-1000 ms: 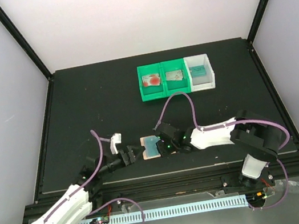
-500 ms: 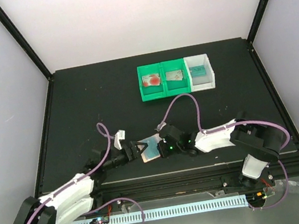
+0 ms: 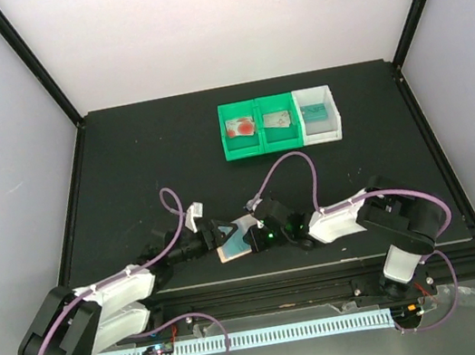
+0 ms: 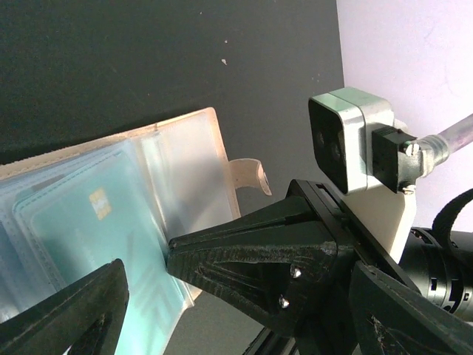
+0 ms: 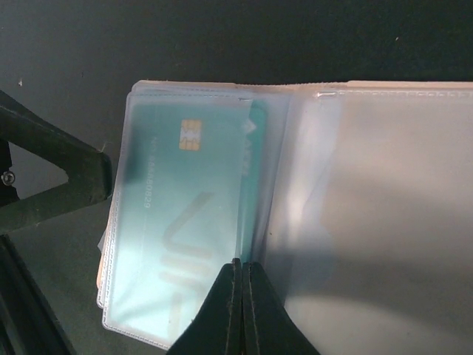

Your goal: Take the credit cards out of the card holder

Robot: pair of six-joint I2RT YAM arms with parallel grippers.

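Teal card point(image 5: 177, 214) in card holder point(image 5: 369, 185) touches pressed-together right claw point(image 5: 238, 275); left claw point(image 3: 222, 237) spread around both.

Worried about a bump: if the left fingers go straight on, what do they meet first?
Probably the open wallet, right at the tips of the left fingers; the right fingers, shut, lie beyond. Depth is unclear.

From above you see little of the holder point(image 3: 232, 252): the left end effector point(image 3: 221, 234) and right end effector point(image 3: 254, 238) cover most of it. At the right wrist its right side runs off-frame.
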